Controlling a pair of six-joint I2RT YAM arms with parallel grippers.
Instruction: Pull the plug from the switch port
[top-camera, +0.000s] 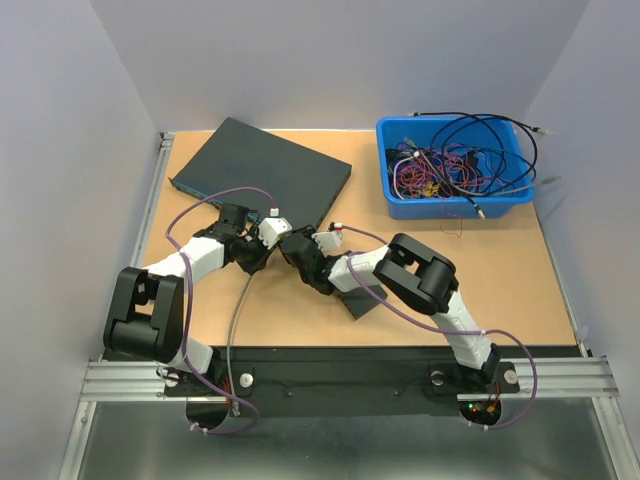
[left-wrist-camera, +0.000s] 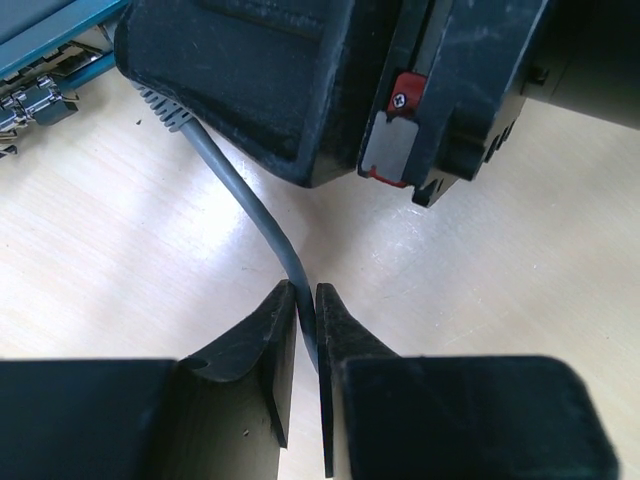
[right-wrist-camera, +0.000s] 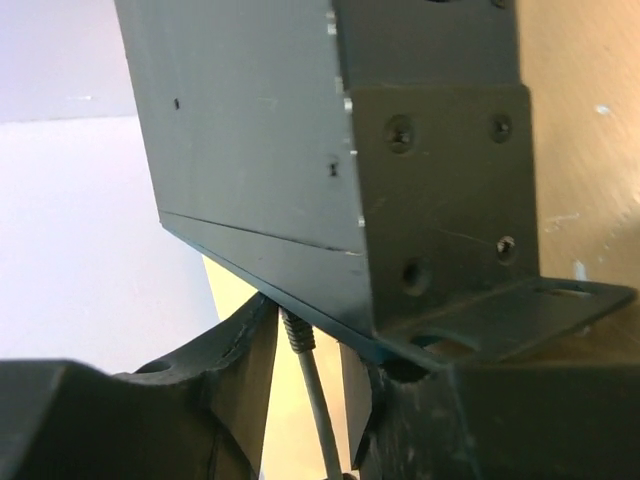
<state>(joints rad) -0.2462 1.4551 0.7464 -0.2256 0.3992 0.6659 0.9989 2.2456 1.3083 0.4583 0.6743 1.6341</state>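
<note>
Where both arms reach in at the near corner of the switch, a grey cable runs across the worktop. The left fingers are closed on this cable, pinching it in the narrow slit between their tips. From there the cable curves up to a ribbed boot, whose far end vanishes under a black housing just beside the switch's row of ports. Seen from the right wrist, the right fingers stand either side of the boot, directly below the switch's lower edge and next to its mounting bracket. I cannot tell whether they press on anything. The plug itself is hidden, so whether it sits in a port cannot be told either. A blue bin of loose wires stands well apart at the far right.
</note>
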